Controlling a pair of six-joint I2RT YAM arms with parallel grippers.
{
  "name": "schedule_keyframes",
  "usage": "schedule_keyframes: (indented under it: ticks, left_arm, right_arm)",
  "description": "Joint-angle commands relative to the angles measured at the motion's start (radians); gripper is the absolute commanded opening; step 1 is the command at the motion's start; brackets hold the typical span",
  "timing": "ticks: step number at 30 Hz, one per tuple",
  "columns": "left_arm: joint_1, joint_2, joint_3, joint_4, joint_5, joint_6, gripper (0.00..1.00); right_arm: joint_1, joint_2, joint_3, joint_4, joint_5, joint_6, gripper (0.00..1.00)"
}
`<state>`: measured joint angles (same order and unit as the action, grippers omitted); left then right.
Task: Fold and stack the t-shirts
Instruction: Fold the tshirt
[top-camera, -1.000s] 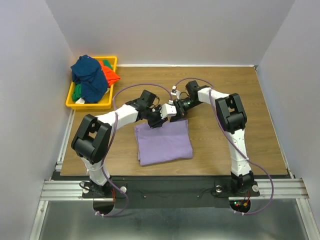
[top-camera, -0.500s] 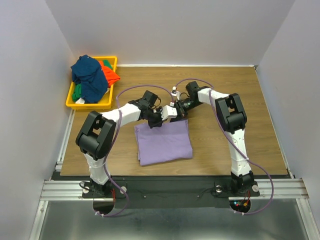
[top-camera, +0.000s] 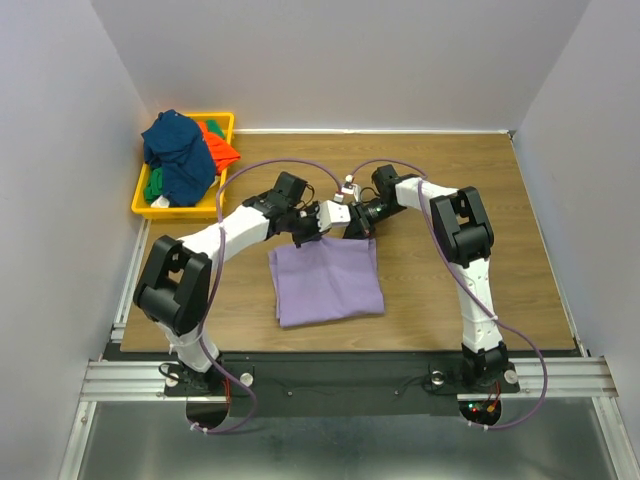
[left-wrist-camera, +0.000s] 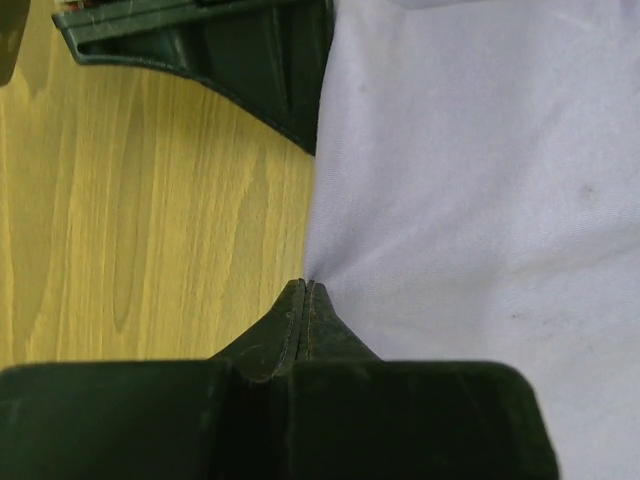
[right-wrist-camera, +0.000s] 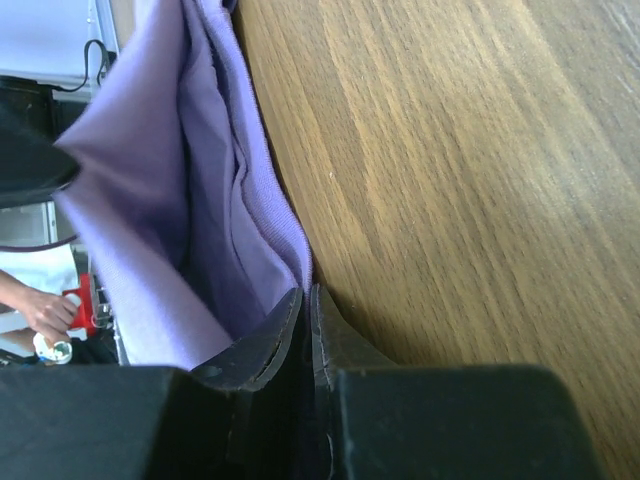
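Cloth lies nearest the arm bases: the purple shirt (top-camera: 328, 285) is spread as a rough rectangle on the table (top-camera: 420, 290), roughly midway between the two arms. At its far edge both claws sit close together, almost touching each other. The left claw (top-camera: 308, 232) is clenched on that edge; its wrist view shows the fingertips (left-wrist-camera: 305, 292) pressed together with only a small nip of cloth between them. The right claw (top-camera: 345, 226) is also closed, grasping the hem where several layers bunch up at its tips (right-wrist-camera: 308, 295).

The left bite looks thin, so the cloth may slip out once it is pulled, leaving one corner behind and skewing the fold. The right claw may hold only some of the layers, letting the others sag. With the claws so close together, the edge could also gather instead of lying straight.

Far back at the left, the yellow bin (top-camera: 175, 210) holds the rest in a heap: a navy shirt (top-camera: 178, 150) on top, an orange-red shirt (top-camera: 222, 148) behind it and a green shirt (top-camera: 153, 185) low at the side.
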<state>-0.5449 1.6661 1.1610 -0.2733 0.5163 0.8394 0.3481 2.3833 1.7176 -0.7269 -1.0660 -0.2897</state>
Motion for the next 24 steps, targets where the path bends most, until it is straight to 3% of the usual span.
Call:
schedule_keyframes:
  ticks: [1, 5, 10, 15, 18, 24]
  left_arm:
    - [0.013, 0.038, 0.042, 0.036, -0.015, 0.024, 0.0]
    - [0.023, 0.099, 0.043, 0.074, -0.048, 0.027, 0.0]
    - [0.037, 0.145, 0.065, 0.092, -0.067, 0.024, 0.01]
    - [0.056, 0.075, 0.092, 0.019, -0.015, 0.009, 0.27]
    - [0.098, -0.009, 0.078, -0.049, 0.028, -0.028, 0.36]
    - [0.206, -0.088, 0.003, -0.098, 0.076, -0.086, 0.4]
  right_arm:
    - [0.011, 0.017, -0.027, -0.014, 0.155, -0.057, 0.14]
    - [0.009, 0.01, -0.004, -0.014, 0.176, -0.055, 0.15]
    - [-0.006, -0.032, 0.031, -0.016, 0.256, -0.048, 0.32]
    - [-0.047, -0.105, 0.076, -0.022, 0.369, -0.046, 0.43]
    - [-0.086, -0.177, 0.099, -0.031, 0.389, -0.045, 0.48]
    - [-0.09, -0.239, 0.056, -0.069, 0.321, -0.049, 0.51]
